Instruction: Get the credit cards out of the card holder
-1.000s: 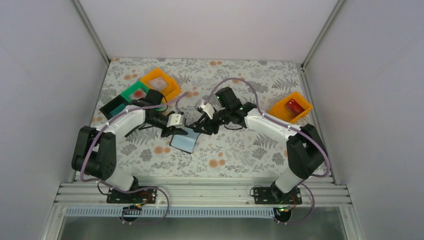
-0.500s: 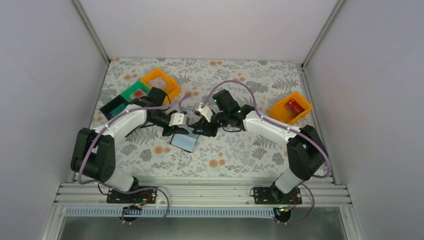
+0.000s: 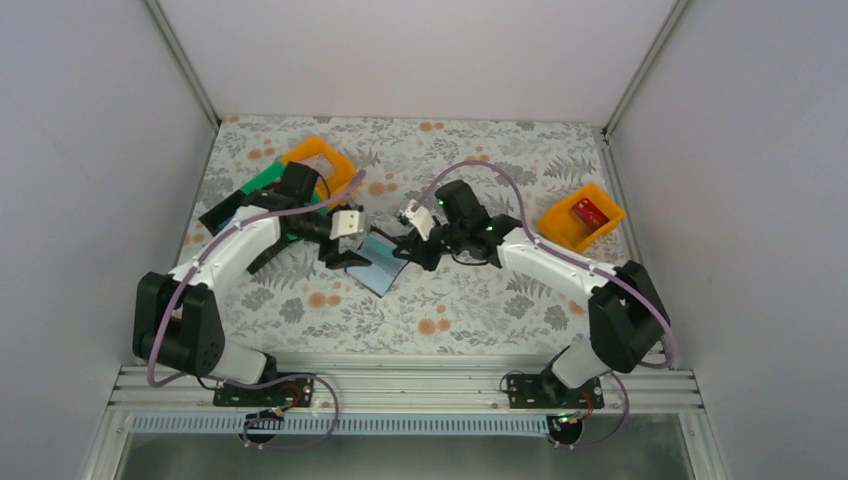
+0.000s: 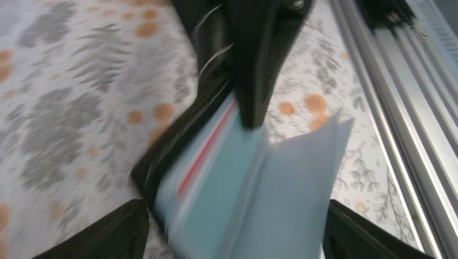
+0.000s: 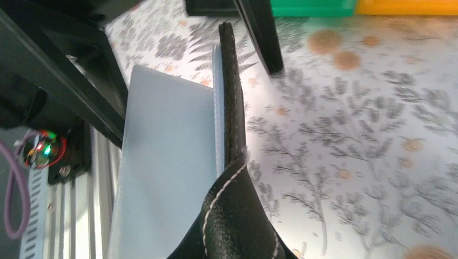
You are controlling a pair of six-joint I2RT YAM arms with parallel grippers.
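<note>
The black card holder [image 3: 381, 263] is open between both grippers, held up off the table. In the left wrist view its bluish pockets [image 4: 232, 183] show blurred, and the red edge of one of the credit cards [image 4: 208, 148] sits in a pocket. My left gripper [image 4: 232, 218] is open, one finger on each side of the holder. My right gripper [image 3: 414, 250] is shut on the holder's far edge, and one of its black fingers [image 4: 256, 70] presses down on it. The holder's stitched black flap [image 5: 237, 216] fills the near part of the right wrist view.
A red card [image 3: 588, 211] lies in the orange tray [image 3: 562, 232] at the right. Behind the left arm stand an orange tray [image 3: 335, 160], a green tray [image 3: 258, 183] and a black tray [image 3: 222, 215]. The aluminium rail [image 3: 400, 385] runs along the near edge.
My left gripper opened and its arm rose a little. My right gripper closed on the holder's edge. The holder shifted a little.
</note>
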